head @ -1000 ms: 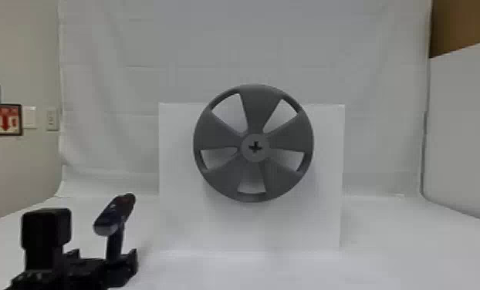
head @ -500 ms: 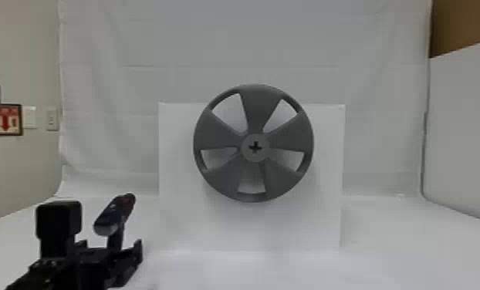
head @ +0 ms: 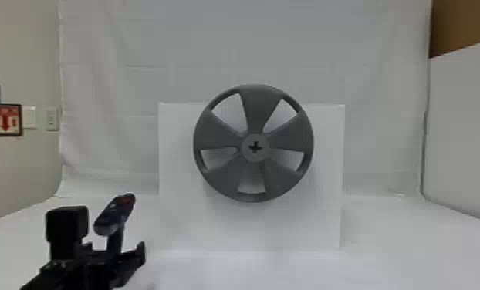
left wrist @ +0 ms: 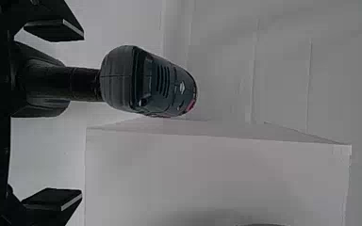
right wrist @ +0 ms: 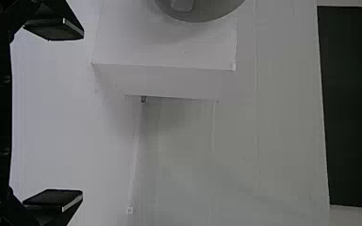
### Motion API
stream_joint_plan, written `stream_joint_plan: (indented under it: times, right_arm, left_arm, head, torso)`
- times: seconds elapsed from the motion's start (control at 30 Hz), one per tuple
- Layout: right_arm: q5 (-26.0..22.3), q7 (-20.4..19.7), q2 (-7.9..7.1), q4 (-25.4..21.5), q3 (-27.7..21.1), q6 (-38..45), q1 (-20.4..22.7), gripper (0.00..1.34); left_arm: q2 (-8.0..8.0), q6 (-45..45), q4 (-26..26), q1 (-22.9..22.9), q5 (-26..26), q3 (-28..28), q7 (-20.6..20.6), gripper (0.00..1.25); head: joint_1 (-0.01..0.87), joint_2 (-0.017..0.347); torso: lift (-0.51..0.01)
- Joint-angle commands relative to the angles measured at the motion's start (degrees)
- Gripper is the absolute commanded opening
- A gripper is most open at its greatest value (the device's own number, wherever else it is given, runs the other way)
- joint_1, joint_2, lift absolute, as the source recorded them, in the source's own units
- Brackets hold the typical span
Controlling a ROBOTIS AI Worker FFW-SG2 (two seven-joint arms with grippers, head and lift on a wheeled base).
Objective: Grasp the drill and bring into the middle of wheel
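At the lower left of the head view is my left gripper (head: 110, 256), around the lower part of the dark drill (head: 115, 216), which stands upright. In the left wrist view my left gripper (left wrist: 80, 115) is open, its fingers wide apart; the drill (left wrist: 146, 82) has its handle between them, nearer one finger and touching neither as far as I can see. The grey five-spoked wheel (head: 255, 104) stands upright at the centre, a cross-shaped hole in its hub. My right gripper (right wrist: 80, 115) is open in the right wrist view, with nothing between its fingers.
Behind the wheel stands a white box-like block (head: 328, 216) on the white table (head: 405, 254). White cloth (head: 250, 34) hangs at the back, and a white panel (head: 467, 127) rises on the right.
My left gripper has moved to the right and slightly up in the head view, coming around the drill's lower part. The drill and the wheel have stayed in place.
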Motion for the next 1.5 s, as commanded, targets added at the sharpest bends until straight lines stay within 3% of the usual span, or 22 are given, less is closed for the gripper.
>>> stream_joint_plan:
  times: [0.0,0.4,1.47]
  right_arm:
    - [0.1,0.0,0.03,0.1,0.1,0.0,0.1,1.23]
    - [0.2,0.0,0.03,0.1,0.0,0.1,0.4,1.23]
    - [0.5,0.0,0.12,0.2,0.5,0.3,0.6,1.23]
  left_arm:
    - [-0.02,-1.8,1.9,-0.3,0.0,-0.1,0.1,1.14]
    - [-0.02,-4.0,5.1,-1.2,-0.4,-0.6,0.7,1.04]
    - [-0.02,-5.3,10.5,-4.8,-2.8,-1.9,3.0,1.04]
  head:
    - [0.054,0.031]
    - [0.054,0.031]
    - [0.054,0.031]
  torso:
    - [-0.403]
    - [-0.403]
    - [-0.403]
